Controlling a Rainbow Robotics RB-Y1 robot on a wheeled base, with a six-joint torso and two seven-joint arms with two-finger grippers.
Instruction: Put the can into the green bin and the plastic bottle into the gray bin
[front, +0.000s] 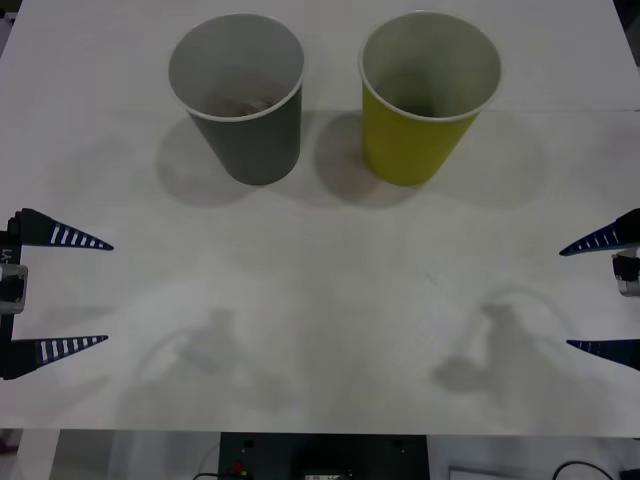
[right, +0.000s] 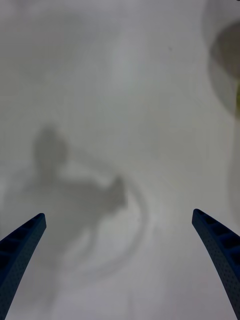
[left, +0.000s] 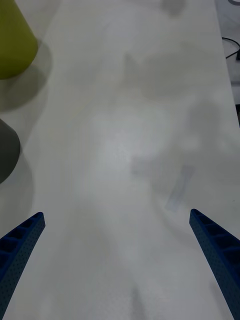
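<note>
The gray bin and green bin stand upright side by side at 12 o'clock on the white surface, gray at left. The left tool at 9 o'clock and right tool at 3 o'clock hover wide open, holding nothing.

White table, matte top, faint scuffs and soft grey shadows toward its near edge. Below the near edge: dark equipment at centre, detail too dim to tell, with a black cable looping toward the near right corner. Left wrist view: table top has a faint pale-blue streak on the surface, and a black cable lies just past one long edge. Right wrist view: table top, shadows and a sliver of the green bin at the right edge.
</note>
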